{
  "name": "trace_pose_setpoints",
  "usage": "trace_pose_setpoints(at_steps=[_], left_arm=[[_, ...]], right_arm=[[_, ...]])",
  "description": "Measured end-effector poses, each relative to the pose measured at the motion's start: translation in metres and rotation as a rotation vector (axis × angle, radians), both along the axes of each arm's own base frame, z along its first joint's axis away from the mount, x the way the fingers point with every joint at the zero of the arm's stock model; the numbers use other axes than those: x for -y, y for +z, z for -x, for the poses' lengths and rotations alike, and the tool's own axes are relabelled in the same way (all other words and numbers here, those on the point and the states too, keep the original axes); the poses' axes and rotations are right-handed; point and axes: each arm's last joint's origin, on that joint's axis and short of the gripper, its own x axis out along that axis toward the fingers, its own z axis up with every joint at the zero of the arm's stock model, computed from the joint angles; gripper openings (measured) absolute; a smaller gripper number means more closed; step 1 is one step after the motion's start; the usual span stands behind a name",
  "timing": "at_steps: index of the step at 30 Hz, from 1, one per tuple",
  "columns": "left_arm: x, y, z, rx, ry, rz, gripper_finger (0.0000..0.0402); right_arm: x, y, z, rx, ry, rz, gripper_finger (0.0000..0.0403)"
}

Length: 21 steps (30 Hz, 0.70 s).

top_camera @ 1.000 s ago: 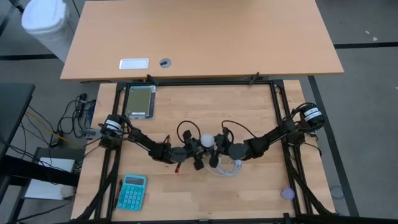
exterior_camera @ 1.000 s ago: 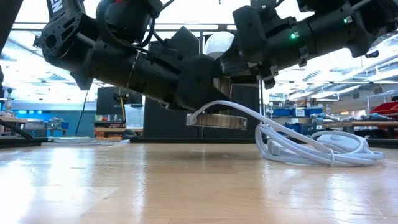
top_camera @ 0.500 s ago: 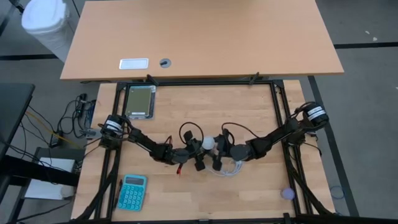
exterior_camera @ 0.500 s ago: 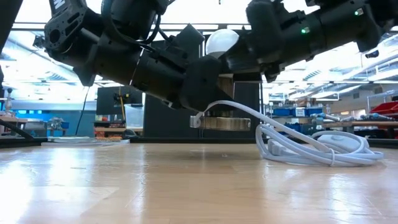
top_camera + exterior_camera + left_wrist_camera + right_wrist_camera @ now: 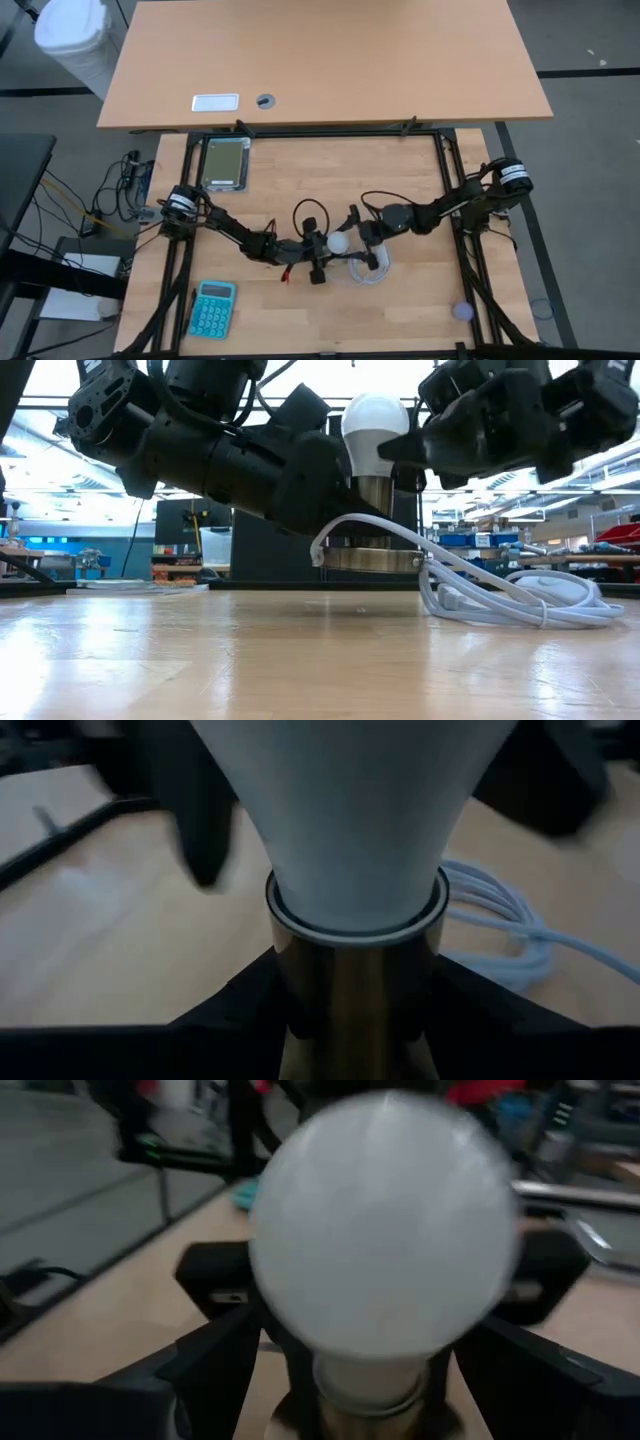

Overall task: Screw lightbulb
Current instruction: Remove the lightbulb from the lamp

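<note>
On the wooden table (image 5: 400,170), left to right: a teal push-button calculator (image 5: 212,307) lies at the near left, well clear of the work. The left gripper (image 5: 335,490) reaches in from the left and pinches the brass-coloured metal socket stem (image 5: 355,985), lifting its round grey base disc (image 5: 372,559) just off the tabletop, apparently to brace it against turning. The small white frosted lightbulb (image 5: 376,428) stands upright in that stem at mid-table, neck seated at the collar. Just right of the globe, the right gripper (image 5: 420,448) stands spread and apart from the glass, probably between twists. A coiled white power cord (image 5: 515,598) trails from the disc to the right.
</note>
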Motion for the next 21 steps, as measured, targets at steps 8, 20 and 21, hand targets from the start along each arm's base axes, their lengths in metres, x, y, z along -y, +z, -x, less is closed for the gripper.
trace_pose_setpoints(at_steps=[8, 20, 21], left_arm=[[0.003, 0.001, -0.002, -0.005, -0.206, 0.007, 0.0188], [-0.014, 0.006, -0.008, 0.041, -0.450, 0.095, 0.0188], [-0.016, 0.006, -0.008, 0.039, -0.460, 0.099, 0.0188]], right_arm=[[0.013, 0.002, -0.006, 0.052, 0.232, -0.030, 0.0306], [0.020, -0.016, -0.034, 0.126, 0.463, -0.137, 0.0305], [0.021, -0.017, -0.035, 0.131, 0.471, -0.143, 0.0305]])
